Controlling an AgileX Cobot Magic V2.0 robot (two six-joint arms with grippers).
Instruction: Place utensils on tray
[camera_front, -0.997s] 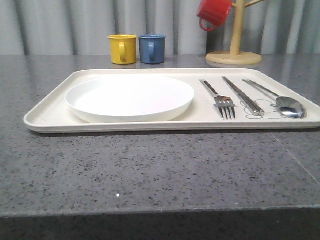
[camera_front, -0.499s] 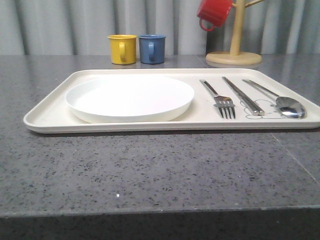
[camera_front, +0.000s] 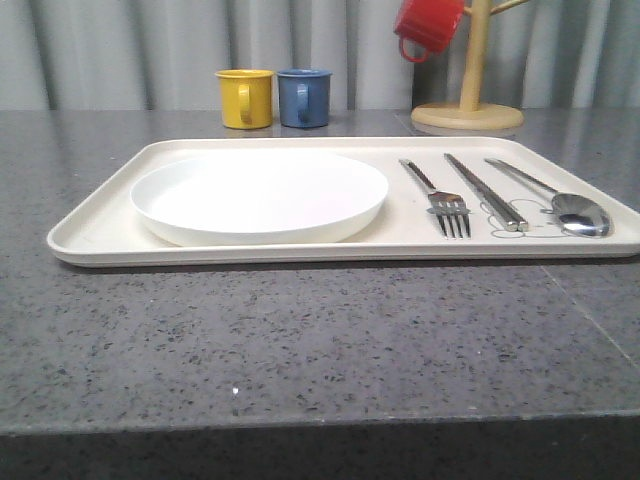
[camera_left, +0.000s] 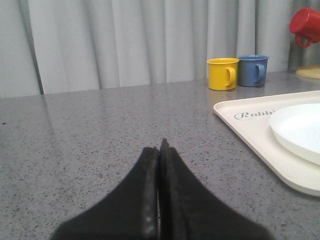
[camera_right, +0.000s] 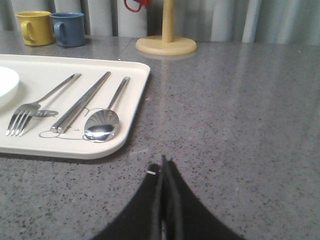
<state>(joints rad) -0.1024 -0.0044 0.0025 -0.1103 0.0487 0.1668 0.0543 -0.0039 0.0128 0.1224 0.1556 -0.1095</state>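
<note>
The cream tray (camera_front: 100, 235) lies across the middle of the grey table. On it rest a white plate (camera_front: 260, 195), a fork (camera_front: 440, 197), flat chopsticks (camera_front: 485, 192) and a spoon (camera_front: 560, 200), side by side. The right wrist view shows the fork (camera_right: 35, 106), chopsticks (camera_right: 82, 101) and spoon (camera_right: 106, 120) on the tray (camera_right: 132, 80). My right gripper (camera_right: 162, 162) is shut and empty over bare table beside the tray's right end. My left gripper (camera_left: 161, 147) is shut and empty, off the tray's left end (camera_left: 235, 112), near the plate (camera_left: 300, 130).
A yellow mug (camera_front: 245, 98) and a blue mug (camera_front: 304, 97) stand behind the tray. A wooden mug tree (camera_front: 468, 110) with a red mug (camera_front: 428, 25) hanging on it stands at the back right. Grey curtains close off the back.
</note>
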